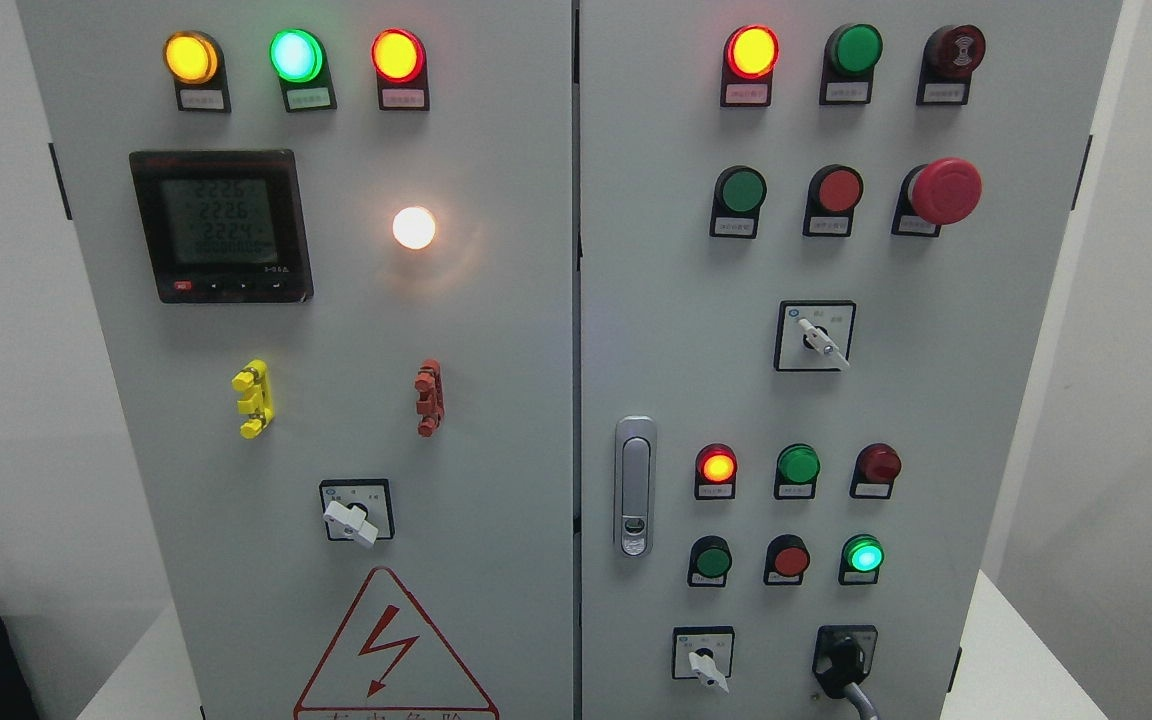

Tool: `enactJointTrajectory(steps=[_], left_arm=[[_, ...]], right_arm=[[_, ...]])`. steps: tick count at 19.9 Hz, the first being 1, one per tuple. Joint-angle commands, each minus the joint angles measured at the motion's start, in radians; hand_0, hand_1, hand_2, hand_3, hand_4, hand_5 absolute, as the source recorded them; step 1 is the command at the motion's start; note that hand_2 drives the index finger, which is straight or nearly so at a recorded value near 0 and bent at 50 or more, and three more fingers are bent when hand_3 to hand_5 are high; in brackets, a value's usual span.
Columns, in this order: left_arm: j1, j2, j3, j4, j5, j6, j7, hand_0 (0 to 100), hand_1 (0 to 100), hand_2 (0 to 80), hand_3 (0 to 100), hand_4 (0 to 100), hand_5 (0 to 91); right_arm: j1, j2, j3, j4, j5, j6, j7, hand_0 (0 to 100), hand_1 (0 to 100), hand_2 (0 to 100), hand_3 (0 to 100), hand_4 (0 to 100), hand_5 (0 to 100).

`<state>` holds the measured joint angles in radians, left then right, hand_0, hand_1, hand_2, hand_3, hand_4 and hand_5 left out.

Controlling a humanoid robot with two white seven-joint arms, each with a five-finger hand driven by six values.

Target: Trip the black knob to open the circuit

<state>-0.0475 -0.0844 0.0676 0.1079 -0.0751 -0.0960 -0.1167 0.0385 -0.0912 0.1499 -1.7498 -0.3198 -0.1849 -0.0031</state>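
Black rotary knob [844, 662], a glossy plastic lever on a dark square plate, sits at the lower right of the grey steel cabinet [496, 400], and we use it as our landmark. Far up and to its left we see the black digital meter [221, 226] lit with readings, then the white-handled selector [352, 520] above the red lightning warning triangle [391, 650]. Just left of the knob sits a small white selector switch [704, 664]. Neither of our hands shows in the view, so we cannot tell whether their fingers are apart or together. We judge nothing is done yet: the reach, grasp and turn all remain.
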Motion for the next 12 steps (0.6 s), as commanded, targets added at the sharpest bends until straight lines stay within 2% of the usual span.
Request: enactJointTrajectory(steps=[1,12], left_arm=[[0.000,0.000,0.000,-0.025,0.000,-0.001,0.000,12,39,0.0,0,0,0.0],[0.000,0.000,0.000,-0.025,0.000,-0.001,0.000,12,39,0.0,0,0,0.0]], right_arm=[[0.000,0.001,0.003,-0.001,-0.001,0.001,0.015,0,3,4,100,93,85],[0.003,-0.001,0.000,0.003,0.001,0.004,0.015,0,3,4,100,93,85]])
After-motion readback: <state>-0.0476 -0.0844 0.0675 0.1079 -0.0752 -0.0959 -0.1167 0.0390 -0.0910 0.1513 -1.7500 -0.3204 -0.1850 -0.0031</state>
